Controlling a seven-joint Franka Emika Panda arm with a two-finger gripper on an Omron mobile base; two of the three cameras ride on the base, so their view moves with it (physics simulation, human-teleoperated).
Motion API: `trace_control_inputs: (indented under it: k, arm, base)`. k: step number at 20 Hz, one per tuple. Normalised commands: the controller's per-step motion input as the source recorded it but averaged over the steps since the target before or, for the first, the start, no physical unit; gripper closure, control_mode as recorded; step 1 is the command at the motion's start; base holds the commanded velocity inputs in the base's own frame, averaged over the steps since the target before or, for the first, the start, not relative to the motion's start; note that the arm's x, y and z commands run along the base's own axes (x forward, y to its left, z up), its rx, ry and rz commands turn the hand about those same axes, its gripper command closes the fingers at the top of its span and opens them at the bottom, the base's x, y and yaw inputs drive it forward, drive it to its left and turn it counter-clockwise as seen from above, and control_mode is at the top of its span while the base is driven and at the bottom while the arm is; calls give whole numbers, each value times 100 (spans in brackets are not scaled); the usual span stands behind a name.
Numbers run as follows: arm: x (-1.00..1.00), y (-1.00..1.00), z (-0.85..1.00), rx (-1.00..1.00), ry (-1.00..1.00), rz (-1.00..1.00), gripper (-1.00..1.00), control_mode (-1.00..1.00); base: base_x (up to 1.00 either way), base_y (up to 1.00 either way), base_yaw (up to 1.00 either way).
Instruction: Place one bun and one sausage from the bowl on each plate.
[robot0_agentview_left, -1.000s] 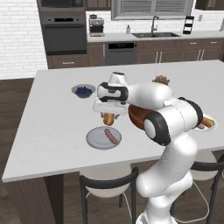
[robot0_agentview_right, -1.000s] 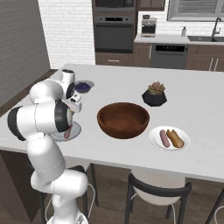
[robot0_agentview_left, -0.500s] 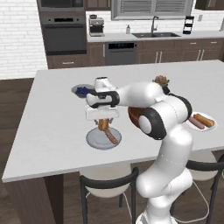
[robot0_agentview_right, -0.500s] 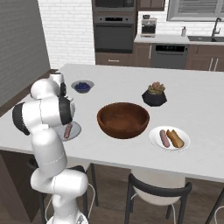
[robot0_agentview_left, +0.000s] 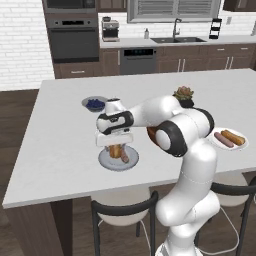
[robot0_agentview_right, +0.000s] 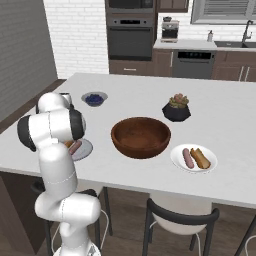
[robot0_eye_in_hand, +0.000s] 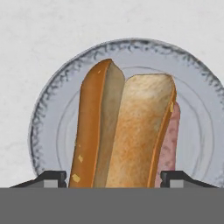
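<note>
One plate (robot0_agentview_right: 210, 159) right of the bowl (robot0_agentview_right: 140, 136) already has both; over the grey plate (robot0_eye_in_hand: 52, 105), the jaws hold a bun (robot0_eye_in_hand: 131, 131) beside its sausage (robot0_eye_in_hand: 169, 140). Nearly done, I reckon.

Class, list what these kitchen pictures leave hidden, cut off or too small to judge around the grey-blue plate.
- Hand view: golden-tan bun hides most of the pinkish sausage; its lower end is cut off.
- Right base view: white arm covers part of the pale grey-blue plate.
- Left base view: gripper fingertips too small to judge contact with the bun.
</note>
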Motion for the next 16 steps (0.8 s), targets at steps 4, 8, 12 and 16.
trace_control_inputs:
  k: [4, 8, 12, 16]
  arm:
    - [18, 12, -13, 0, 0, 0, 100, -100]
    - [-1, 1, -2, 0, 0, 0, 100, -100]
    - [-5, 0, -12, 0, 0, 0, -100, -100]
    - [0, 0, 0, 0, 0, 0, -100, -100]
  base:
    - [0, 0, 0]
    - [0, 0, 0]
    - [0, 0, 0]
    - [0, 0, 0]
